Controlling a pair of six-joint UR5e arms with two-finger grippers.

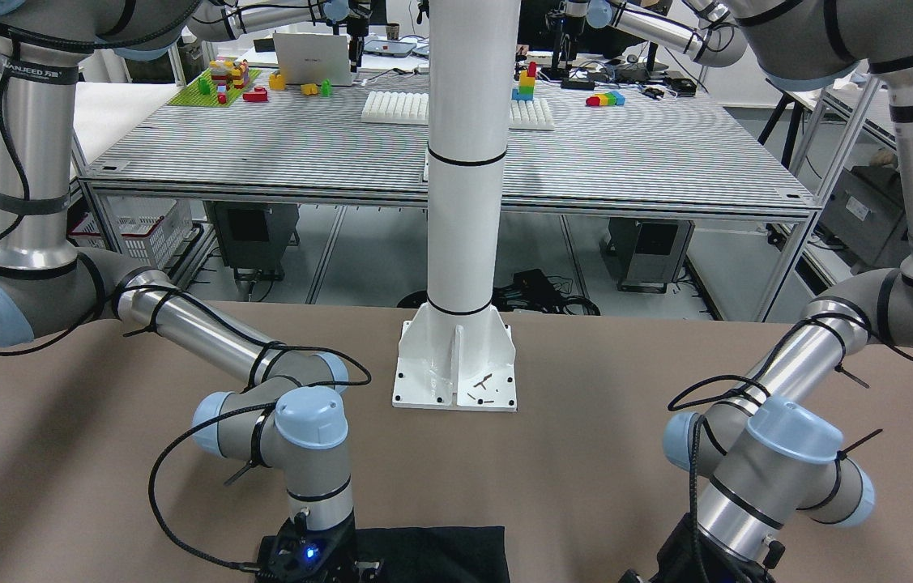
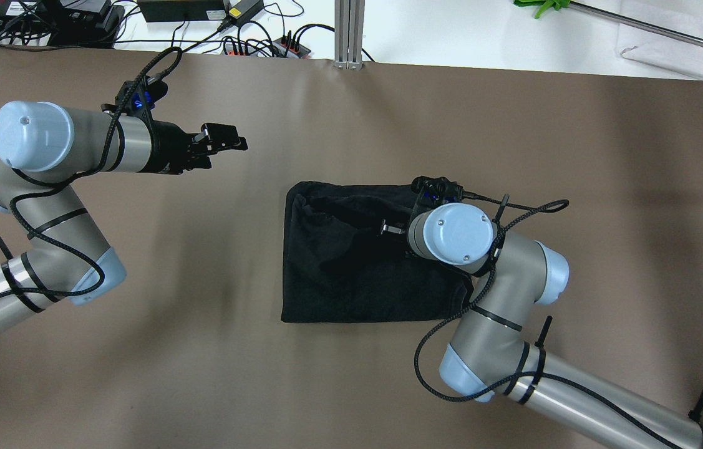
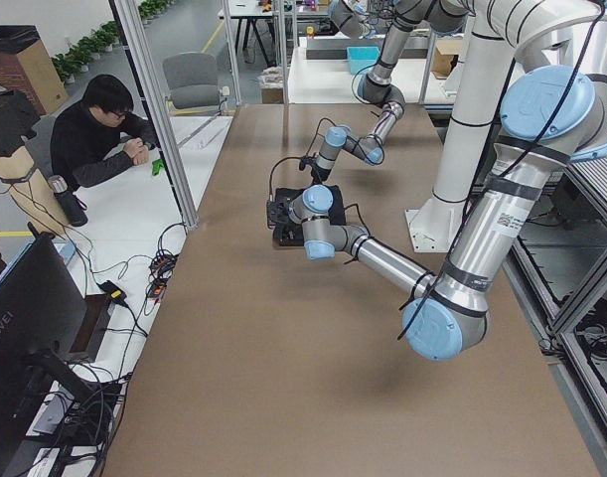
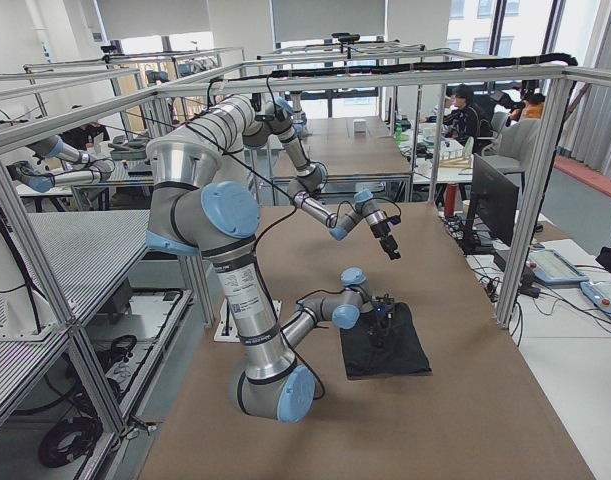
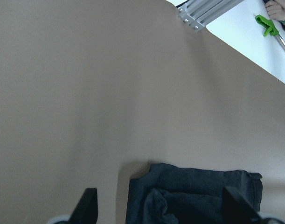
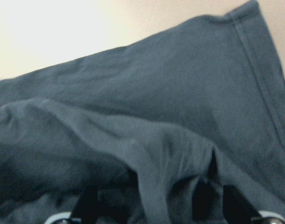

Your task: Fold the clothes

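The overhead camera sits above the brown matte table and looks steeply down on it, taking in the plain black soft fabric garment [image 2: 339, 280] whole. The front-facing camera looks back from the opposite side, well above the surface, toward the white round pole [image 1: 464, 202] on its bolted base plate; only a strip of the garment shows at its bottom edge. The two side cameras stand high at the table's ends, far back, looking along it; both share pole, table and garment. The left wrist camera looks slantwise over bare table to the garment; the right wrist camera hangs close above it, fabric nearly filling the frame.
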